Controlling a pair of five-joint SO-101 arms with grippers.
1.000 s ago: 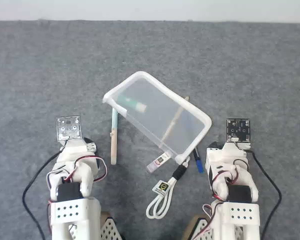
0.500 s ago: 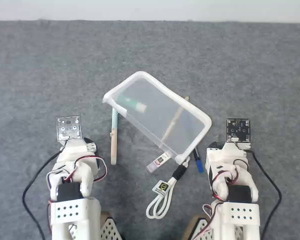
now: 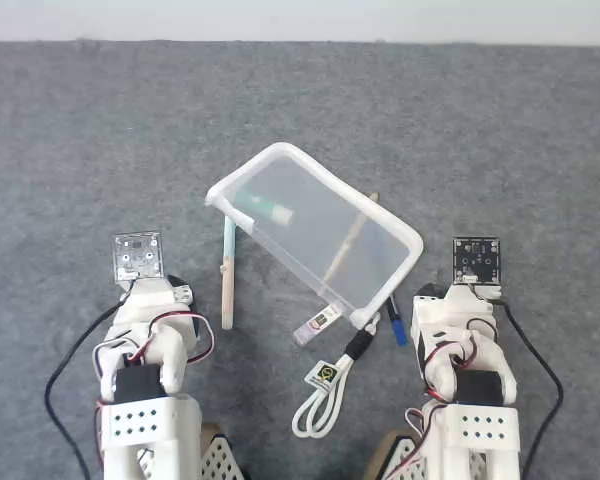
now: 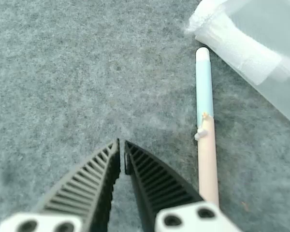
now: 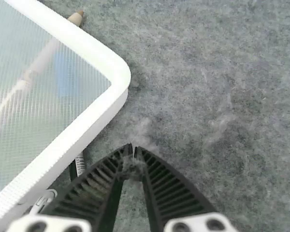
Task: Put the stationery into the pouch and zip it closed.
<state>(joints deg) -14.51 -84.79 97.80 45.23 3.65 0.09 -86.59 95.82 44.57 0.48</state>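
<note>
— Pouch, translucent with a white rim, lies on the grey table between the two arms. Which step is shown?
— Judged from the layout, the first: nothing is grasped. A two-tone pen lies just beside the pouch on the left arm's side. A blue pen pokes out at the corner nearest the right arm. A white cord lies nearer the arms.
— And the arms?
— Left arm and right arm sit folded back at the table's near edge. Left gripper: empty, jaws drawn almost together, pointing at bare felt beside the two-tone pen. Right gripper: empty, tips touching, aimed just off the pouch's corner.
— Next move?
— Probably to part the right jaws. The pouch's opening cannot be made out.
</note>
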